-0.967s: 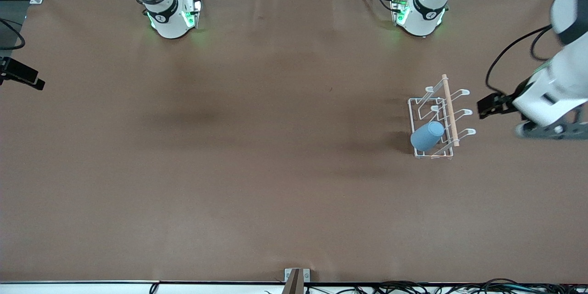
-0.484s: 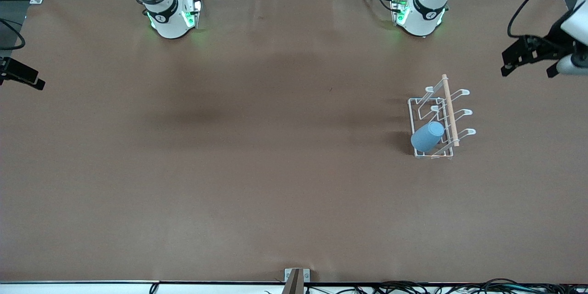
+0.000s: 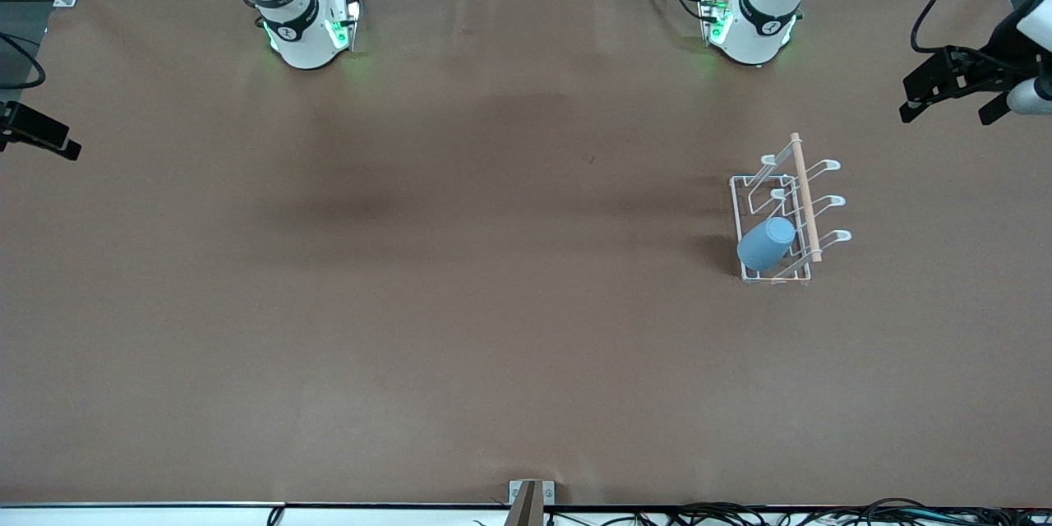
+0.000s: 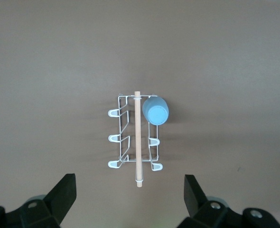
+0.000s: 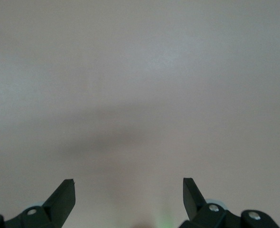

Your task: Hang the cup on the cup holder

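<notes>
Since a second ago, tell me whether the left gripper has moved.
Yes. The left gripper, open, has gone from beside the cup holder up toward the table's base-side corner.

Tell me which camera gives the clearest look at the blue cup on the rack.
The left wrist view: it looks straight down on the cup, seated over a corner prong of the cup holder. The front view shows the cup smaller, at an angle. The right wrist view shows only bare table.

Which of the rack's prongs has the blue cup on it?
The cup hangs on the cup holder's prong nearest the front camera, on the side toward the right arm's end; the other five are bare.
</notes>
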